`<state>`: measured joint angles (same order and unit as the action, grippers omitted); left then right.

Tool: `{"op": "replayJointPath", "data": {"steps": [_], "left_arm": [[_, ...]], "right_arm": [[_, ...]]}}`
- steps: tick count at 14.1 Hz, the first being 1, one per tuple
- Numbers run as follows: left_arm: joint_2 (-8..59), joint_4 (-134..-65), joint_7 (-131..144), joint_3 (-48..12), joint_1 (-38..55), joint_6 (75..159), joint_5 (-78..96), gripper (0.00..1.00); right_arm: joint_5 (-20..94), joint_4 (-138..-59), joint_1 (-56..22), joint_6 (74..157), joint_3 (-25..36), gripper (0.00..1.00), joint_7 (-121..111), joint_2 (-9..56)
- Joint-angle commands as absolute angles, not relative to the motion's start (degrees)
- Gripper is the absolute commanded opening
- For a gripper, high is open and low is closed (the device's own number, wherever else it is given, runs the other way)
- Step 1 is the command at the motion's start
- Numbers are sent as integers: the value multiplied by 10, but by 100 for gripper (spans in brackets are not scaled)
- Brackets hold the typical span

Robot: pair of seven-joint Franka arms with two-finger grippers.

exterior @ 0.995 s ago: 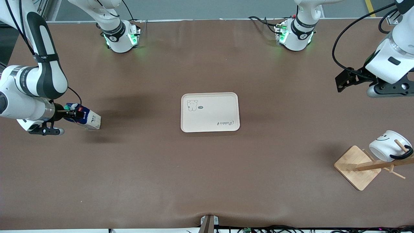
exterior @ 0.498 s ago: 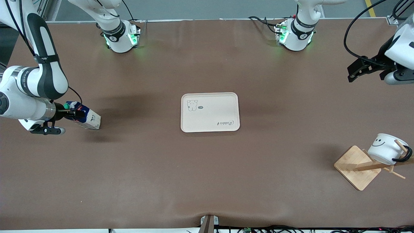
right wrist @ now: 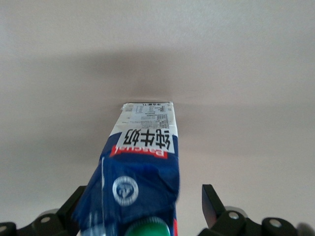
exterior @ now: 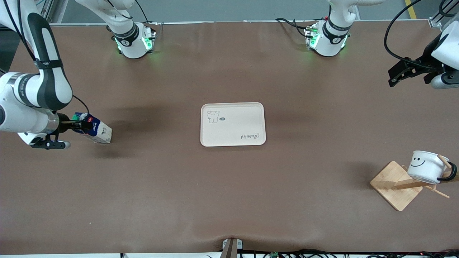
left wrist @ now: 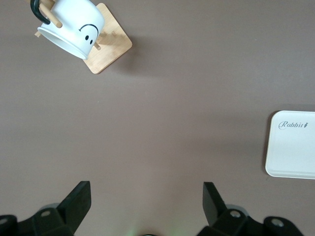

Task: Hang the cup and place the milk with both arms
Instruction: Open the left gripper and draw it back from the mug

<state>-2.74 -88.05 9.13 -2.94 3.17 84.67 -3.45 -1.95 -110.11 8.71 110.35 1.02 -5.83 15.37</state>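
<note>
front view: white smiley mug with black loop handle (exterior: 426,166) hangs on bamboo peg rack (exterior: 396,185), done. left gripper (exterior: 403,71), fingers spread, empty, waits over table. right gripper (exterior: 77,124) open around standing blue-white milk carton (exterior: 94,129); cream tray (exterior: 232,124) unfilled, placing done.

Two white arms (exterior: 43,82) with black joint bands, bases glowing green, black cables trailing; wrist lettering perhaps a brand name.
</note>
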Motion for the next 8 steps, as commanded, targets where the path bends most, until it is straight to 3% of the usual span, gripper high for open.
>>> {"op": "replayJointPath", "data": {"steps": [1, 4, 8], "left_arm": [[-43, -887, 97, -21, 34, 838, -31, 100], [-46, -887, 97, -21, 21, 833, -32, 100], [-50, -888, 96, -23, 15, 832, -32, 100]], "right_arm": [[-10, -1064, 97, 1070, -1, 100, -63, 152], [-1, -1027, 97, 1057, -1, 100, -63, 152], [11, -880, 73, 956, -1, 100, -61, 169]]}}
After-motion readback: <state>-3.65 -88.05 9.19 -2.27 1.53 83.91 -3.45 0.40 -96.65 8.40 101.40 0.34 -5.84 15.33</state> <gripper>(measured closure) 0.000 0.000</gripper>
